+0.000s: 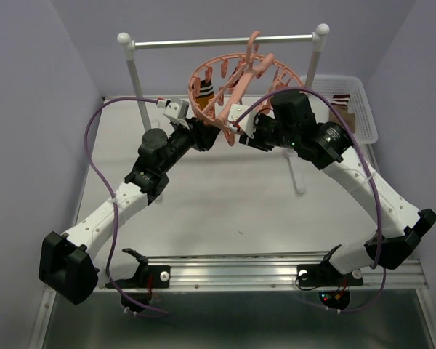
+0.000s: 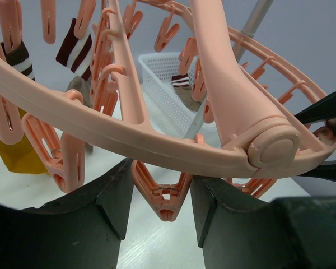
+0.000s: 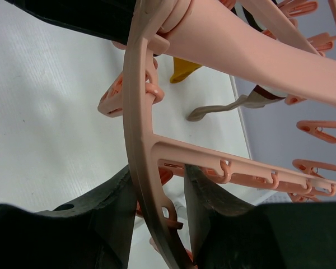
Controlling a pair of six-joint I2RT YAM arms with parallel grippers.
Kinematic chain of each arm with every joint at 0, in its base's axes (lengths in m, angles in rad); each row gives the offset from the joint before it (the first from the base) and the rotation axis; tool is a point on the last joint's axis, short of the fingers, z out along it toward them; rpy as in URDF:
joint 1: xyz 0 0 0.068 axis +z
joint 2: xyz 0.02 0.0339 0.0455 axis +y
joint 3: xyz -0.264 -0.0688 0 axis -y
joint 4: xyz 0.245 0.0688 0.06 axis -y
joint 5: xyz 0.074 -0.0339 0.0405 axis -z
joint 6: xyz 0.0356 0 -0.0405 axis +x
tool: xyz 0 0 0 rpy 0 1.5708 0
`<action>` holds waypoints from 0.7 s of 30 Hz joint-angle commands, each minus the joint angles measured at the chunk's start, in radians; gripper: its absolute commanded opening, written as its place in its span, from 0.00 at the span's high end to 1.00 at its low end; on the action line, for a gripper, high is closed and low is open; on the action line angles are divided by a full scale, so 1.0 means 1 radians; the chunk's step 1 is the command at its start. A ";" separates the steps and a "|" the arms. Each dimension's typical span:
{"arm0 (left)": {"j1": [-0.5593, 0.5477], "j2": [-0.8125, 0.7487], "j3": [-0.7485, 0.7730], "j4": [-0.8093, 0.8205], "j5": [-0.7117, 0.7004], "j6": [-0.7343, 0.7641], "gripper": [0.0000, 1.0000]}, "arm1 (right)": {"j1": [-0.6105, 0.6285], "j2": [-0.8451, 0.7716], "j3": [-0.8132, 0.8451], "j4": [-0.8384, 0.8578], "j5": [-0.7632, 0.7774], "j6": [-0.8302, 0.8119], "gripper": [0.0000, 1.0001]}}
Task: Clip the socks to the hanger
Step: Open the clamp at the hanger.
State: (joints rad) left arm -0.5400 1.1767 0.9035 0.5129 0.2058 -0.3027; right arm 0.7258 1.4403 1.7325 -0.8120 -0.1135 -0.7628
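1. Dark fingers of the left pincer (image 2: 161, 175) fill the bottom of the left wrist view. They are still part open, with a dangling clip (image 2: 167, 203) between them.
2. That clip hangs from the near rim of the hanger (image 1: 240, 76), a round salmon-pink ring with spokes and many small clips.
3. Right pincer (image 3: 157, 174) is part open around the same rim, just beside the left one, near where a thick spoke joins the ring.
4. Both arms reach in from the near edge of the white desk (image 1: 225, 211) and meet under the ring.
5. Hanger hook sits over a metal rail (image 1: 225, 41) carried on two white posts at the far side of the desk.
6. Mustard sock (image 2: 14, 154) with a striped cuff hangs from a clip on the ring's left side. Brown sock (image 2: 75, 50), also striped at the cuff, hangs from a clip near it.
7. White basket (image 1: 352, 109) stands at the far right of the desk with a loose sock (image 1: 344, 99) inside.
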 commanded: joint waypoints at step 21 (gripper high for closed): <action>-0.021 -0.052 0.044 0.084 -0.029 -0.013 1.00 | 0.000 -0.050 -0.031 0.063 0.011 0.040 0.42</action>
State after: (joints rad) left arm -0.5507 1.1690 0.9058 0.5266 0.2001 -0.3149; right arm 0.7258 1.4326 1.7164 -0.7998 -0.1127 -0.7502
